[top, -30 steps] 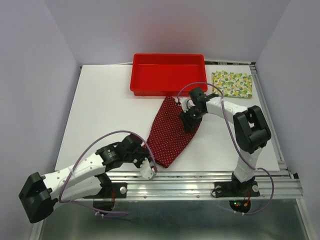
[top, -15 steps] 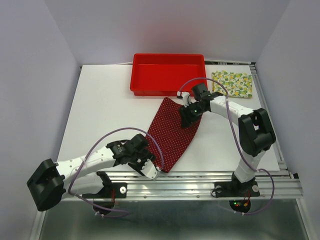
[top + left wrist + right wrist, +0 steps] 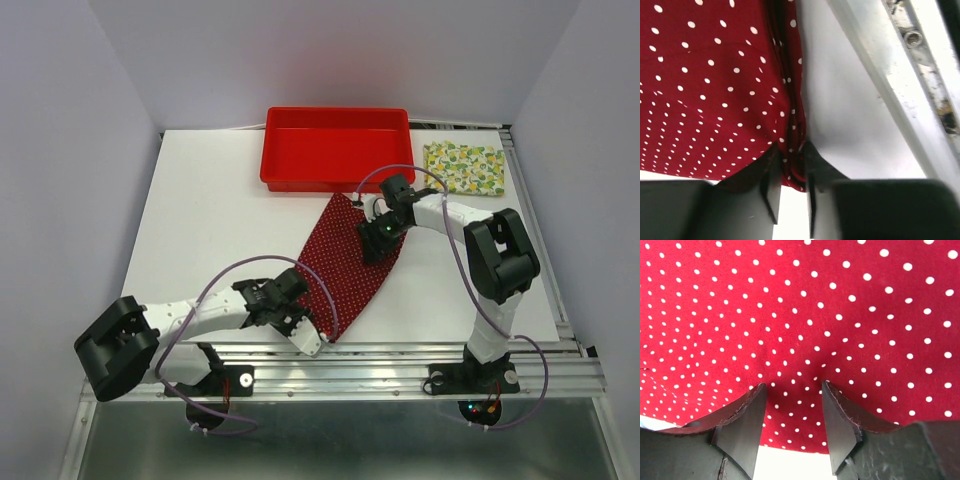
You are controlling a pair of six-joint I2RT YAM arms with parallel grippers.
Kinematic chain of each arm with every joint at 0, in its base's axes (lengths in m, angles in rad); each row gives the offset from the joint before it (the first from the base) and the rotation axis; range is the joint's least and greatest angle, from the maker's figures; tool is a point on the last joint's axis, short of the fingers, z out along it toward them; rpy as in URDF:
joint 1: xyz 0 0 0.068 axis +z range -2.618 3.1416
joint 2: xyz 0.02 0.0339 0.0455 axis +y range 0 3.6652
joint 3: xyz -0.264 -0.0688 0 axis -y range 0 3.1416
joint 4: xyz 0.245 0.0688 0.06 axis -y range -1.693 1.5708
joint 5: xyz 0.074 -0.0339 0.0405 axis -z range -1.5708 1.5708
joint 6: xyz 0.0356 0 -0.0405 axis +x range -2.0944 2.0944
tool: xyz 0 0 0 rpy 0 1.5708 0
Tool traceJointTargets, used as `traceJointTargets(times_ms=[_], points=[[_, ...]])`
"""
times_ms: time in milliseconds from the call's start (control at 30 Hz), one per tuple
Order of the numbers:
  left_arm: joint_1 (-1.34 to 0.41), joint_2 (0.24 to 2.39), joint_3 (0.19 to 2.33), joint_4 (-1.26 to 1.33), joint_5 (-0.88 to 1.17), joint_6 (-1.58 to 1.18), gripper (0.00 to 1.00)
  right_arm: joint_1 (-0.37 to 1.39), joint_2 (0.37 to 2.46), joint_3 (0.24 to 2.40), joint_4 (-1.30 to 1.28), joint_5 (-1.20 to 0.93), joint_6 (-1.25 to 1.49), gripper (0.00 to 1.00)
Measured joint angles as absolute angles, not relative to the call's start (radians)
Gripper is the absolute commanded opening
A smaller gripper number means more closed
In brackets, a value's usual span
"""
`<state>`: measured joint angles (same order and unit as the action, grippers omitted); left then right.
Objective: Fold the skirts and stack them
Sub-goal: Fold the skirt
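Left wrist view: left gripper (image 3: 790,152) nearly closed, pinching the near edge of the red skirt (image 3: 715,80); right gripper (image 3: 792,390), half open, presses its far part, holding nothing.

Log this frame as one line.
step: fold | left gripper: pinching near corner of dark red skirt | right gripper: open over its far end | lemon skirt: folded, far right | stacked: no

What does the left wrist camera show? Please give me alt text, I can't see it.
The left gripper, jaws shut on the bunched edge of a dark red skirt with white dots that fills the upper left. To the right lie the white table and a metal rail.
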<state>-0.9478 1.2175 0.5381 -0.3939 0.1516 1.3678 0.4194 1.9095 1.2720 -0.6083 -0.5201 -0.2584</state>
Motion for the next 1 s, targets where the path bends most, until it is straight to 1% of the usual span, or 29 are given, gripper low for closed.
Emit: traceJointTargets(times_ms=[67,100,300,467,700,900,1000], points=[[-0.948,1.228,0.539,-0.377,0.145,1.372,0.04,0.419,1.912,1.272,-0.603,-0.519,-0.262,0.53],[-0.948,1.227,0.541,-0.374,0.144,1.375,0.00,0.419,1.913,1.272,-0.601,-0.516,-0.263,0.53],[-0.947,1.228,0.579,-0.440,0.181,1.374,0.00,0.418,1.924,1.276,-0.587,-0.498,-0.270,0.52],[-0.947,1.250,0.674,-0.572,0.250,1.344,0.00,0.418,1.926,1.285,-0.586,-0.482,-0.273,0.52],[-0.947,1.290,0.797,-0.681,0.345,1.291,0.00,0.420,1.924,1.327,-0.585,-0.448,-0.270,0.55],[-0.947,1.373,0.909,-0.765,0.424,1.239,0.00,0.420,1.907,1.363,-0.562,-0.491,-0.224,0.58],[-0.947,1.404,0.957,-0.801,0.458,1.220,0.00,0.420,1.903,1.364,-0.504,-0.530,-0.175,0.60]])
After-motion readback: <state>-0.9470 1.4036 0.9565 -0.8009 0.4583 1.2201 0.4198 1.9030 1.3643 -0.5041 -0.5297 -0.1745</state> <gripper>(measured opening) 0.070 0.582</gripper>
